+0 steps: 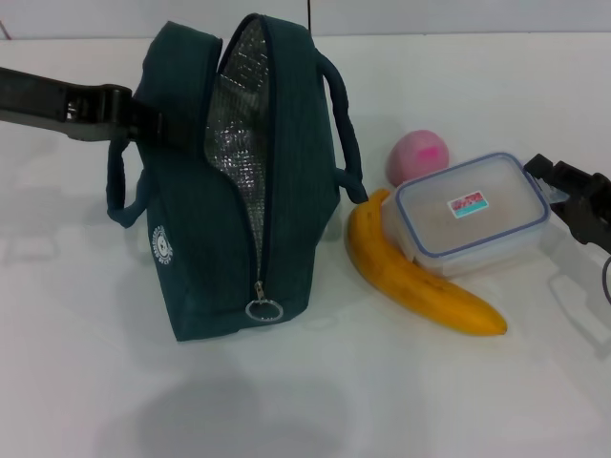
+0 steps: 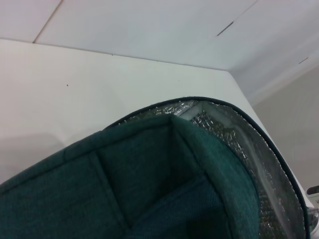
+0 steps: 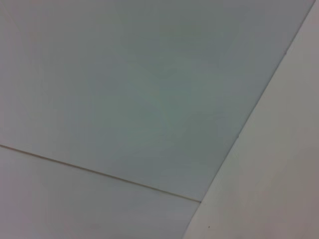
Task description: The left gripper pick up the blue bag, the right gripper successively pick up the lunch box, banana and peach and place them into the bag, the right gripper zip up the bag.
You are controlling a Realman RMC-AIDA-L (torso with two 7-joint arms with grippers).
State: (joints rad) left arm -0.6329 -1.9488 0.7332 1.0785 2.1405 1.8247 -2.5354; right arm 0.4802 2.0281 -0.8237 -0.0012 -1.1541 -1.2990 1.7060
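Observation:
The blue bag (image 1: 286, 191) stands upright on the white table, unzipped, with its silver foil lining (image 1: 234, 124) showing and the ring-pull (image 1: 263, 309) low on its front. My left gripper (image 1: 148, 119) reaches in from the left and is shut on the bag's left side by the handle; the lower half of the left wrist view is mostly filled by the blue bag (image 2: 149, 174). Right of the bag lie the banana (image 1: 420, 286), the lunch box (image 1: 473, 215) resting partly against it, and the peach (image 1: 420, 156) behind. My right gripper (image 1: 558, 189) is open just beyond the lunch box's right end.
The white table (image 1: 382, 401) extends in front of the bag and the food. A pale wall rises behind the table's far edge (image 1: 458, 35). The right wrist view shows only plain pale surfaces.

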